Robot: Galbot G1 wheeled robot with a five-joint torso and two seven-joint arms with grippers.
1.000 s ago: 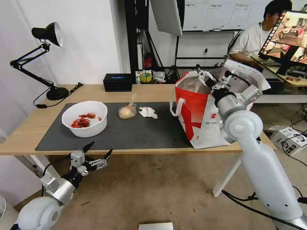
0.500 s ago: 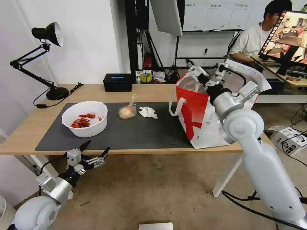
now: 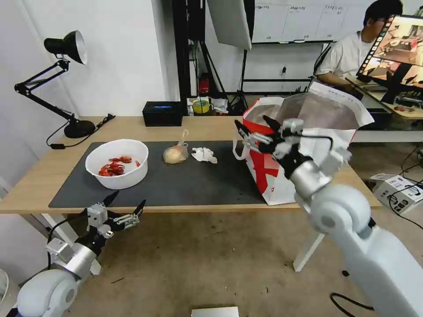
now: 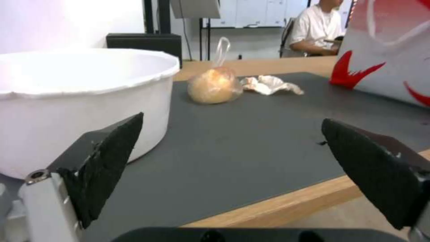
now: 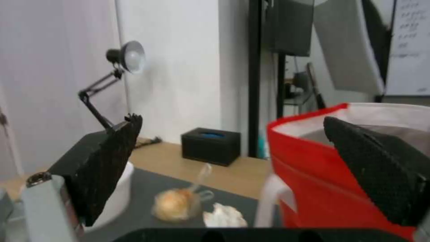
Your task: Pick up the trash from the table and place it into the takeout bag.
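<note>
Hovering beside the takeout bag's [image 3: 269, 163] near left corner, above the dark grey mat [image 3: 185, 180], the right gripper [image 3: 254, 130] is seen with its fingers spread and nothing held between them.

Trash remaining on the mat, all to the left of that gripper and well apart from it:
- crumpled white tissue [image 3: 203, 155], nearest the bag;
- small knotted clear bag [image 3: 176, 153] with a yellowish lump, just beside the tissue;
- white round bowl [image 3: 117, 163] holding what appear to be red crayfish shells, farthest left.

The takeout bag is stood upright at the table's [image 3: 57, 158] right end, its foil-lined mouth open.

The left gripper [image 3: 120, 210] is held low before the table's front edge, below the bowl, fingers apart and empty.
</note>
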